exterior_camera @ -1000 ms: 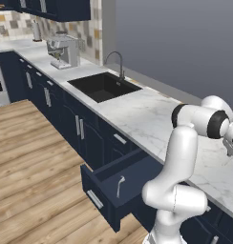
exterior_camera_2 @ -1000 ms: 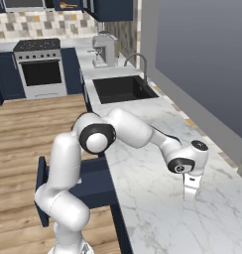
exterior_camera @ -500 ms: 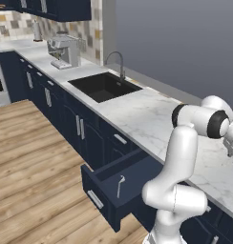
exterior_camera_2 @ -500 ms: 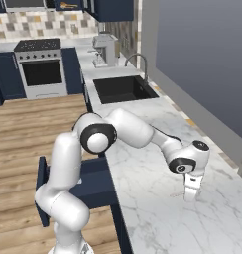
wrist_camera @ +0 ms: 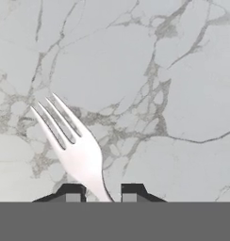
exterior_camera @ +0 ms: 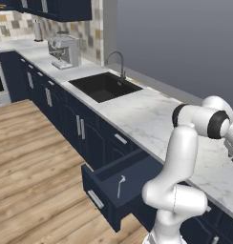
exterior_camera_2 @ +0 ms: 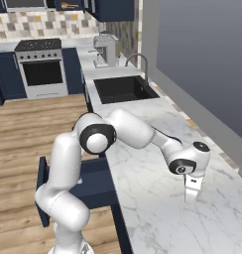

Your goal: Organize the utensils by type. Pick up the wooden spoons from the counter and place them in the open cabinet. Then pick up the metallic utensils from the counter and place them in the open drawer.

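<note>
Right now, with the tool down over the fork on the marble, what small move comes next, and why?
Probably finish closing the tool before lifting: the thin silver-grey metal fork lies flat on the white marble counter, its handle running between the two dark fingertips, with gaps on both sides.

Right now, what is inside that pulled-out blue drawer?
In the open drawer, the left base view shows one thin silver utensil lying on its floor. The robot's own arm covers the drawer's right part, so anything there cannot be seen.
</note>
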You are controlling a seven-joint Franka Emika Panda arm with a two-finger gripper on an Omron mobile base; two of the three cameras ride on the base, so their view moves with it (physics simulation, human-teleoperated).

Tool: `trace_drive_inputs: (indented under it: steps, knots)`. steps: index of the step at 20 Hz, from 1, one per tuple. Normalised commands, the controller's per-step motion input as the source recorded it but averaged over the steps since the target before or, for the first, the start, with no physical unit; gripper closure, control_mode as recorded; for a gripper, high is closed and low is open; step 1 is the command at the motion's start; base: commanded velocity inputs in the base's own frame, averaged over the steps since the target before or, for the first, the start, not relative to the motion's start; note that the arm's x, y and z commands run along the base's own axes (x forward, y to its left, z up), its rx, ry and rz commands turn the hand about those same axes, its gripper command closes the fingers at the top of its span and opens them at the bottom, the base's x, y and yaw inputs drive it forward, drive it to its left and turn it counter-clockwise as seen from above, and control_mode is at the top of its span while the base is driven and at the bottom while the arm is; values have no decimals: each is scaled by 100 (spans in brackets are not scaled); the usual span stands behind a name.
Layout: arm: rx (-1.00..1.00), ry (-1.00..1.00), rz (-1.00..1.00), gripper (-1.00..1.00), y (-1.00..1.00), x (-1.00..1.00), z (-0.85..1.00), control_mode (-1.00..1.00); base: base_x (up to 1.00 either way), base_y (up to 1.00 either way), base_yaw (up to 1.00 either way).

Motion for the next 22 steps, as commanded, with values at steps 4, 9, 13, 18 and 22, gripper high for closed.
trace_drive_inputs:
  steps: [4,9,13,18,22]
  knots:
    - [0,0,0,100,0,-40,1,-100,0,0,0]
    - [0,0,0,100,0,-56,20,-100,0,0,0]
    - [0,-1,0,100,8,-22,32,-100,0,0,0]
    - [-2,-8,1,100,36,-9,52,-100,0,0,0]
    - [-7,-3,10,100,61,3,37,-100,0,0,0]
